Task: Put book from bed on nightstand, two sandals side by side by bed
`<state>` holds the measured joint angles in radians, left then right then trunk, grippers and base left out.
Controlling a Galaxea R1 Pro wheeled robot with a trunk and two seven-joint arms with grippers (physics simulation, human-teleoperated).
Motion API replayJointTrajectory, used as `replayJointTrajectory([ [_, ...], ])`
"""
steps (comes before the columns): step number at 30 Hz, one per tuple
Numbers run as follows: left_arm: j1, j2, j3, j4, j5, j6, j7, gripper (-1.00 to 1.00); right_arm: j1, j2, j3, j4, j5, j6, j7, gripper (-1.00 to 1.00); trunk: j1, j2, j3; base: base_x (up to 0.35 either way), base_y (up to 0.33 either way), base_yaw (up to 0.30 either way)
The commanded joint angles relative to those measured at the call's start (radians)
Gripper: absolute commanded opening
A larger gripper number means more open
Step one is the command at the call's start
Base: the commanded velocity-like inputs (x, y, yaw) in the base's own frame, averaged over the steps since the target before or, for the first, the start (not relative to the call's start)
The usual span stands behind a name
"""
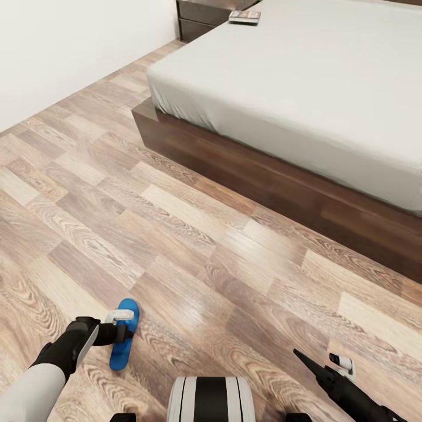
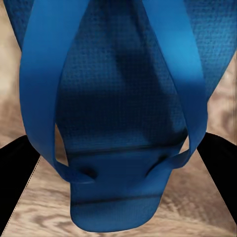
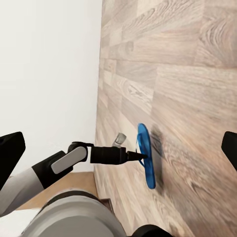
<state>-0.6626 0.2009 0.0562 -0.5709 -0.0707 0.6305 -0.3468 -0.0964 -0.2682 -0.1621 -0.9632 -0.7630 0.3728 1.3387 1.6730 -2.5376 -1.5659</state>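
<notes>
On the near-left floor the left gripper (image 1: 124,334) pinches a blue sandal (image 1: 124,343); right gripper (image 1: 305,358) spread; book (image 1: 244,16) atop far bed corner

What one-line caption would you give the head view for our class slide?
Left gripper at a blue flip-flop on the wood-plank floor, beside the grey-covered bed with a book on it.

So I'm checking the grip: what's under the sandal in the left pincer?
Wood floor shows around the blue sandal at the left pincer. The patch directly beneath it is covered by the sole.
</notes>
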Motion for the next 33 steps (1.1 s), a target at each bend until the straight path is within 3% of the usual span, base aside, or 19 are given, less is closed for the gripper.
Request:
replayJointTrajectory([
  [1,0.0,0.0,0.005,-0.001,-0.007,0.005,-0.008,-1.0,0.0,0.0,0.0,0.002,-0.004,0.011,0.002,1.0,-0.001,0.0,0.003,0.0,0.0,0.0],
  [25,0.0,0.0,0.004,-0.001,-0.007,0.014,-0.009,-1.0,0.0,0.0,-0.001,0.012,-0.004,0.011,0.0,1.0,-0.011,0.006,0.096,0.0,0.0,0.0],
  [33,0.0,0.001,0.004,-0.001,-0.007,0.015,-0.009,-1.0,0.0,0.0,-0.017,0.018,-0.004,0.012,-0.01,1.0,-0.015,0.008,0.127,0.0,0.0,0.0],
])
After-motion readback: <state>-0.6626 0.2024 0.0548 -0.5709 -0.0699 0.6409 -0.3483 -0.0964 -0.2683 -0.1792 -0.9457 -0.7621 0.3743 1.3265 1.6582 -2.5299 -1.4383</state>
